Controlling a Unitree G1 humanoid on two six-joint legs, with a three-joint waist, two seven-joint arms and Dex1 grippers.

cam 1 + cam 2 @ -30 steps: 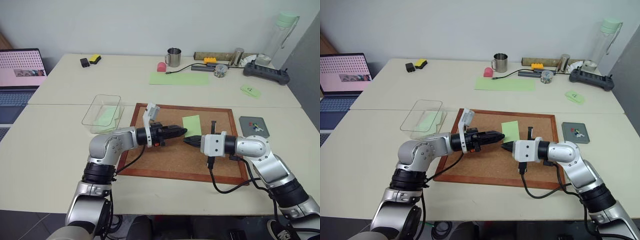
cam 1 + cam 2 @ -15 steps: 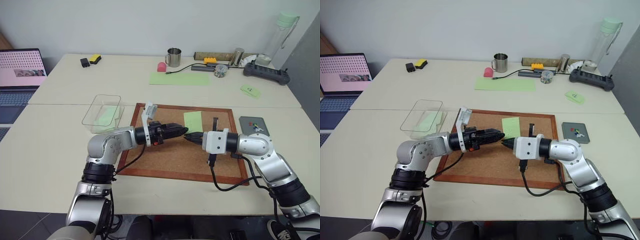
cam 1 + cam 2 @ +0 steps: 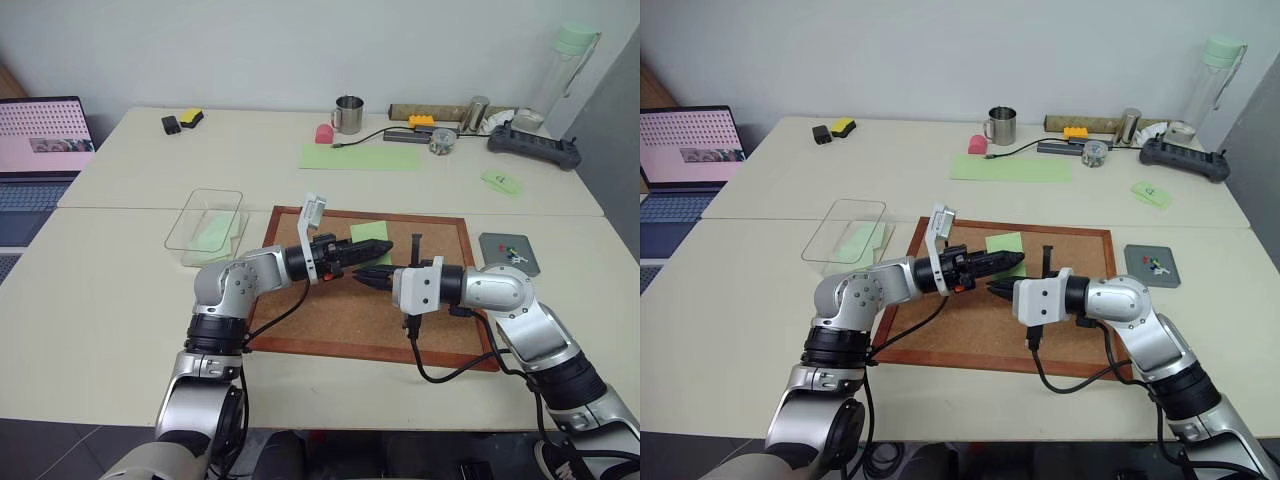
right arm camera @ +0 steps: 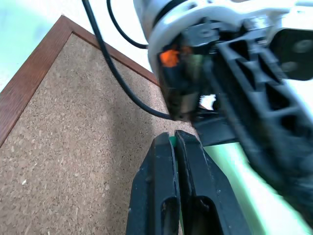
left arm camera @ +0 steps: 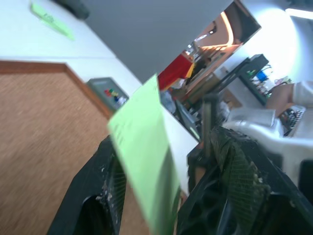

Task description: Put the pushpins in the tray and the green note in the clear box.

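Centre frame, over the corkboard (image 3: 330, 310): green note (image 3: 368, 232) lifted, pinched in the clenched right gripper (image 3: 362, 277), sitting between the parted fingers of the left gripper (image 3: 368, 255). Clear box (image 3: 205, 225) at left; tray (image 3: 507, 250) with pushpins (image 3: 512, 254) at right.

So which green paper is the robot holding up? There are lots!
Find the cork board in the middle of the table. Above it, two pincers meet; the right pincer pinches the green note, a small plain square lifted off the board. The long green sheet and the marked note lie flat farther back.
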